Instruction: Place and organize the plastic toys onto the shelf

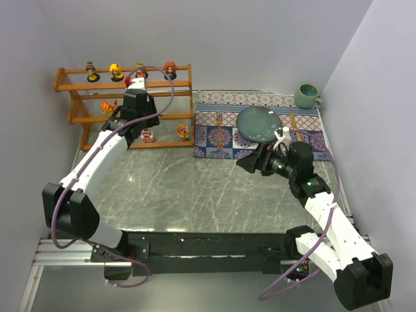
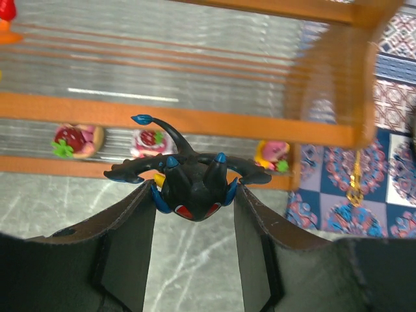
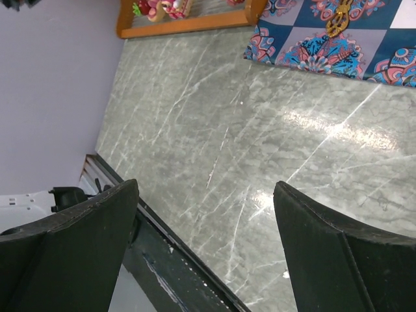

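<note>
One shelf (image 2: 260,125), with three tiers. Nine toys in all: four dolls (image 1: 93,71) on the top tier, one of them partly covered; one orange creature (image 1: 108,106) on the middle tier; three pink round toys (image 2: 151,142) on the bottom tier. All three show in the left wrist view, only two in the overhead view. And one dark-blue creature (image 2: 192,188). One placemat (image 1: 214,140) bears one plate (image 1: 259,123) and two gold utensils (image 1: 220,123) — one on each side of the plate. One mug (image 1: 306,96). Two arms (image 1: 104,153) — one left, one right — and one table (image 1: 195,188).
</note>
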Tool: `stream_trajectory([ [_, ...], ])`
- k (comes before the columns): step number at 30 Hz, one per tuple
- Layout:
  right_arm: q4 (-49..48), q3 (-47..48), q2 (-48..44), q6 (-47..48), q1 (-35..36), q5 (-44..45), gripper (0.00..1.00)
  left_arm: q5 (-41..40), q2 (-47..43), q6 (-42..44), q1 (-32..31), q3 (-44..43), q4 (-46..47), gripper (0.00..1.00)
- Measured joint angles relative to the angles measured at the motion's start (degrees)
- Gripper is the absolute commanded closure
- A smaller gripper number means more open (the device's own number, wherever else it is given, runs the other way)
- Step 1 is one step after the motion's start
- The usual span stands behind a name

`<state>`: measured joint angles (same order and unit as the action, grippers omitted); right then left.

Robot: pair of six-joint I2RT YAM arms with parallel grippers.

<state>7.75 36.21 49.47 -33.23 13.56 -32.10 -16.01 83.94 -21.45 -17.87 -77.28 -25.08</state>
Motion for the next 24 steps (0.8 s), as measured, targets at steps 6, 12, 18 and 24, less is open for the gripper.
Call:
stream_trajectory([
  [6, 0.61, 0.0, -0.22, 1.07, 0.0, 1.05, 0.08, 2.93, 4.15, 1.29, 4.13, -2.69, 0.37, 0.96],
  [12, 0.94, 0.0, -0.24, 1.86, 0.0, 2.12, 0.09, 4.42, 7.45, 2.38, 6.19, -4.63, 0.79, 0.96],
  [18, 1.03, 0.0, -0.24, 2.6, 0.0, 2.84, 0.08, 4.74, 10.1, 3.87, 6.82, -6.54, 1.2, 0.94],
  [24, 1.29, 0.0, -0.2, 2.95, 0.0, 3.41, 0.08, 4.63, 12.11, 6.05, 6.93, -8.13, 2.14, 0.94],
])
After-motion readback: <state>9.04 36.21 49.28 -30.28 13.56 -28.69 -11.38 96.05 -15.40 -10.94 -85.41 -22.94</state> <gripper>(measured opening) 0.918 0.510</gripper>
